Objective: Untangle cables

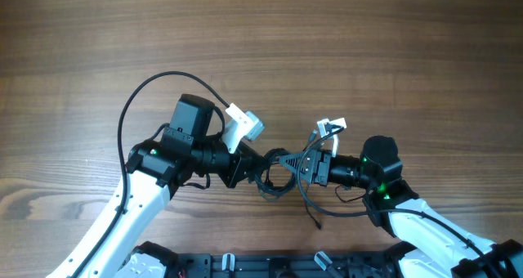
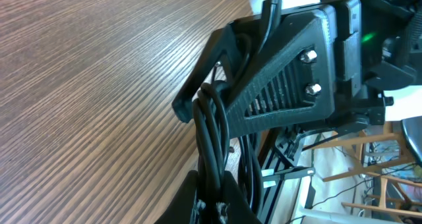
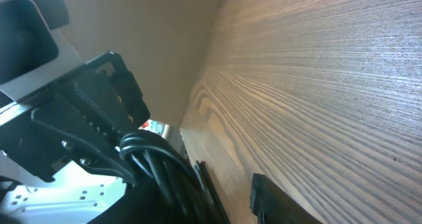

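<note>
The cables (image 1: 278,180) are a bundle of thin black loops between the two grippers at the table's front middle, and one loose end trails toward the front (image 1: 310,212). My left gripper (image 1: 263,165) is shut on the bundle; in the left wrist view the strands (image 2: 212,138) run up from its fingertips (image 2: 211,201) to a finger of the right gripper (image 2: 277,66). My right gripper (image 1: 290,165) is open. In the right wrist view bare table shows between its fingers (image 3: 227,179), and the cables (image 3: 158,161) lie against its left finger, below the left gripper (image 3: 86,118).
The wooden table (image 1: 261,41) stretches out behind both arms. A thick black arm cable (image 1: 131,106) arcs over the left arm. A black frame (image 1: 245,266) runs along the table's front edge. White camera mounts (image 1: 245,124) (image 1: 331,127) sit on both wrists.
</note>
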### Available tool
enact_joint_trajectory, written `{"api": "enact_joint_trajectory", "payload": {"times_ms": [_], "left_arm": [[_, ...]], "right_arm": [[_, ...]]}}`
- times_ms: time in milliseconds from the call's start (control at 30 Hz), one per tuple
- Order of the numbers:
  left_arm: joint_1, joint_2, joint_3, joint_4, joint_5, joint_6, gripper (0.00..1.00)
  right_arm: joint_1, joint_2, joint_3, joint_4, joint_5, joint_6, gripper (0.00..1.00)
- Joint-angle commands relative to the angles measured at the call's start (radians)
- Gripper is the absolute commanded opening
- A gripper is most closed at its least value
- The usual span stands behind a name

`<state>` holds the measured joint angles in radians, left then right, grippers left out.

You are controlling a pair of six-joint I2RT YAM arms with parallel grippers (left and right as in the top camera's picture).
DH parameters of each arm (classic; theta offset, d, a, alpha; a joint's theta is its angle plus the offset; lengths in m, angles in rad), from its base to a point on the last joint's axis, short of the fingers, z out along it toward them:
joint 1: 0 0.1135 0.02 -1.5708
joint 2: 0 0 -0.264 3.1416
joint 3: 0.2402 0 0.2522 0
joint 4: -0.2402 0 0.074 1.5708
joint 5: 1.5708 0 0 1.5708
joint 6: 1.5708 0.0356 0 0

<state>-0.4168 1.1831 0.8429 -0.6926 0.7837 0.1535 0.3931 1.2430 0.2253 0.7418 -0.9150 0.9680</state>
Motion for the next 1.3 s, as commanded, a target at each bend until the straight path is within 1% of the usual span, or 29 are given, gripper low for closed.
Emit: {"api": "enact_joint_trajectory", "payload": {"times_ms": [0, 33, 67, 133, 200, 233, 267, 300, 333, 367, 400, 500, 567, 600, 667, 767, 867, 933, 967, 1000, 1033, 1067, 1133, 1167, 1267], "left_arm": [[-0.008, -0.018, 0.014, 0.007, 0.125, 0.049, 0.06], [-0.008, -0.018, 0.014, 0.007, 0.125, 0.049, 0.06], [-0.008, -0.018, 0.014, 0.008, 0.125, 0.049, 0.06], [-0.008, -0.018, 0.014, 0.008, 0.125, 0.048, 0.1], [-0.008, -0.018, 0.014, 0.008, 0.125, 0.048, 0.18], [-0.008, -0.018, 0.014, 0.008, 0.124, 0.044, 0.25], [-0.007, -0.018, 0.014, 0.011, 0.124, 0.039, 0.38], [-0.007, -0.018, 0.014, 0.019, 0.119, 0.022, 0.55], [-0.007, -0.018, 0.014, 0.032, 0.105, -0.007, 0.89], [-0.007, -0.018, 0.014, 0.047, 0.086, -0.046, 0.99], [-0.007, -0.018, 0.014, 0.058, 0.069, -0.08, 1.0], [-0.007, -0.018, 0.014, 0.116, -0.029, -0.266, 1.0], [-0.007, -0.018, 0.014, 0.156, -0.122, -0.458, 1.0], [-0.007, -0.018, 0.014, 0.171, -0.185, -0.608, 1.0], [-0.007, -0.018, 0.014, 0.174, -0.261, -0.838, 1.0], [-0.007, -0.011, 0.014, 0.178, -0.27, -1.074, 1.0], [-0.007, 0.003, 0.014, 0.177, -0.27, -1.218, 1.0], [-0.013, 0.02, 0.014, 0.178, -0.27, -1.346, 1.0], [-0.018, 0.029, 0.014, 0.179, -0.27, -1.404, 0.9], [-0.025, 0.038, 0.014, 0.18, -0.27, -1.457, 0.7], [-0.035, 0.046, 0.014, 0.183, -0.27, -1.503, 0.63], [-0.043, 0.053, 0.014, 0.186, -0.27, -1.533, 0.59], [-0.074, 0.076, 0.014, 0.202, -0.279, -1.612, 0.6], [-0.087, 0.085, 0.014, 0.208, -0.289, -1.633, 0.63], [-0.119, 0.112, 0.014, 0.222, -0.325, -1.682, 0.64]], "right_arm": [[0.002, -0.002, 0.002, -0.002, 0.007, -0.024, 0.38], [0.002, -0.001, 0.002, -0.002, 0.007, -0.024, 0.34], [0.002, -0.002, 0.002, -0.002, 0.008, -0.024, 0.25], [0.002, -0.002, 0.002, -0.001, 0.009, -0.022, 0.15], [0.002, -0.002, 0.002, 0.004, 0.016, -0.021, 0.05], [0.002, -0.002, 0.002, 0.004, 0.026, -0.013, 0.04], [0.002, -0.002, 0.002, 0.003, 0.045, 0.008, 0.04], [0.002, -0.002, 0.002, 0.002, 0.069, 0.032, 0.04], [0.002, -0.002, 0.002, 0.001, 0.108, 0.068, 0.04], [0.002, -0.002, 0.002, 0.001, 0.137, 0.091, 0.04], [0.002, -0.002, 0.002, 0.0, 0.171, 0.116, 0.04], [0.002, -0.002, 0.002, -0.003, 0.295, 0.204, 0.04], [0.002, -0.002, 0.002, -0.003, 0.368, 0.259, 0.04], [0.003, -0.001, 0.002, -0.003, 0.407, 0.299, 0.04], [0.003, -0.001, 0.002, -0.002, 0.46, 0.37, 0.04], [0.005, -0.001, 0.002, -0.002, 0.483, 0.404, 0.04], [0.021, -0.001, 0.002, -0.002, 0.5, 0.403, 0.04], [0.044, -0.001, 0.002, -0.002, 0.529, 0.404, 0.04], [0.057, -0.001, 0.002, -0.003, 0.549, 0.404, 0.04], [0.068, -0.001, 0.002, -0.003, 0.565, 0.406, 0.04], [0.077, -0.001, 0.002, -0.003, 0.58, 0.417, 0.04], [0.083, -0.001, 0.002, -0.005, 0.589, 0.428, 0.04], [0.092, -0.001, 0.002, -0.009, 0.612, 0.455, 0.04], [0.092, -0.001, 0.002, -0.01, 0.613, 0.457, 0.04], [0.092, -0.001, 0.002, -0.022, 0.617, 0.457, 0.04]]}}
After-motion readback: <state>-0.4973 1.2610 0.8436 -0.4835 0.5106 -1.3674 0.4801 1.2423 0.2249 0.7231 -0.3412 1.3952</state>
